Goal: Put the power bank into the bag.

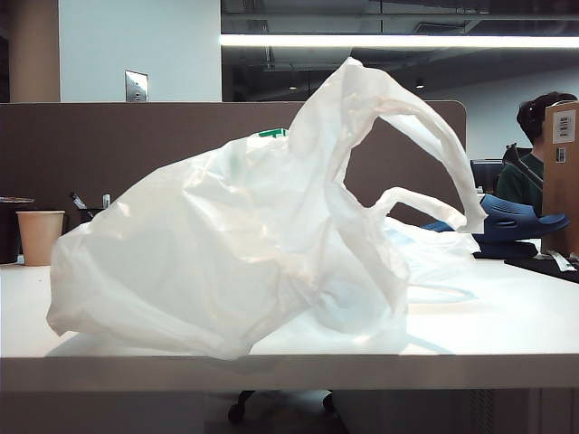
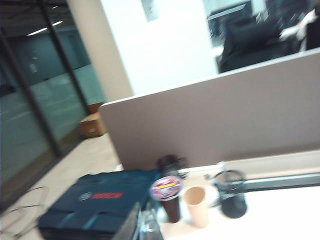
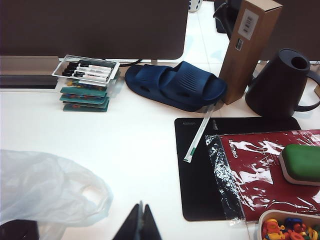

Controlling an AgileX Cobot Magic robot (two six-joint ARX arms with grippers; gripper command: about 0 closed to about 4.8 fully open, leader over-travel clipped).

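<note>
The right gripper (image 3: 141,222) hangs closed over bare table (image 3: 125,150), the bag (image 3: 47,192) just beside it. Beyond it lies a sandal (image 3: 175,87), a marker tray (image 3: 87,70) on stacked cases to one side, a carton (image 3: 245,47) and watering can (image 3: 282,82) to the other. A mat (image 3: 195,170) lies between can and claw. The left gripper (image 2: 145,222) is pointed toward the partition.

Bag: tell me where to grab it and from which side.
Take the bag by its raised loop handle, from the exterior view's right: it arches up clear of the crumpled body. The shut right gripper is right beside the bag; the shut left gripper looks toward the partition.
</note>
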